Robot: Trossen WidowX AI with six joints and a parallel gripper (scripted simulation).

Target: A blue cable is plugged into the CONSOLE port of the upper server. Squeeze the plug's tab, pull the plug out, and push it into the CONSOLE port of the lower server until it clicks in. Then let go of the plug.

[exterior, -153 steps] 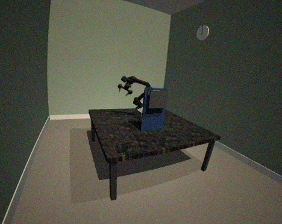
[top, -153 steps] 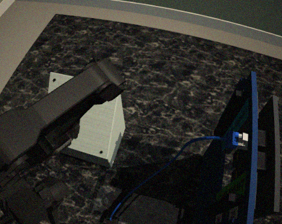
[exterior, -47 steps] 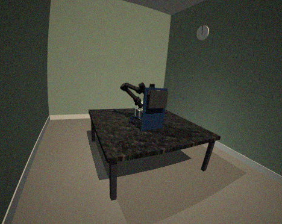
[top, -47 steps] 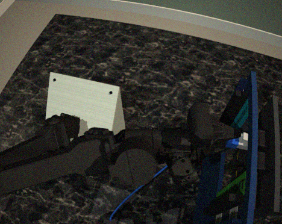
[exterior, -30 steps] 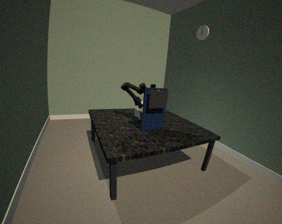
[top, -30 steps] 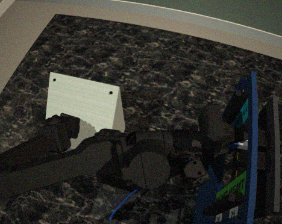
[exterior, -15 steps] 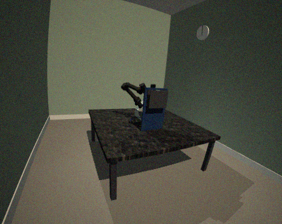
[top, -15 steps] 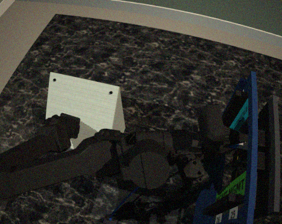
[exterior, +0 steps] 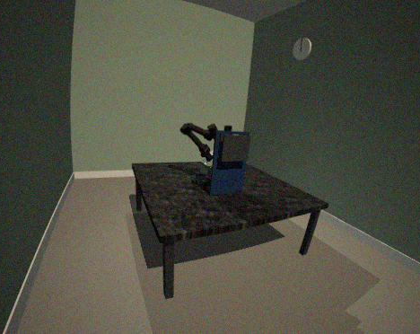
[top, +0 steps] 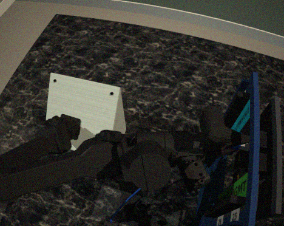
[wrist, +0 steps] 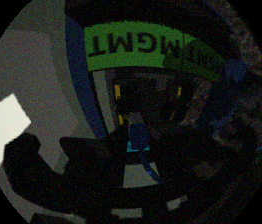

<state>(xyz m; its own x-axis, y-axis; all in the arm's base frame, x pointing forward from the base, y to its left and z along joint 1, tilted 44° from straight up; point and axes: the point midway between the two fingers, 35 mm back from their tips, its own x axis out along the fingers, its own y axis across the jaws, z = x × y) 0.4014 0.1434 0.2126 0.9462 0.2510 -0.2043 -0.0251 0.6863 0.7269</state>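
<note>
Pincer (top: 236, 144) (wrist: 135, 124) part-closed on the blue plug (top: 243, 145) (wrist: 139, 135); plug at the rack's port face, seating unclear.
I expect a light, stiff plug, with a soft blue cable (top: 126, 199) (wrist: 150, 169) that may tug; I'd grip the body sides square with the tab squeezed, never the cord; blue side panel (top: 255, 136) (exterior: 227, 181) (wrist: 79, 70) stands close alongside; I'd back straight out, where the room is; sideways swing risks a scrape.

Tabletop (top: 149, 58) (exterior: 230, 202): dark, mottled, stone-like, veined pale. Wedge block (top: 82, 100), left of centre in the top view: brushed, metal-like face, matt.
</note>
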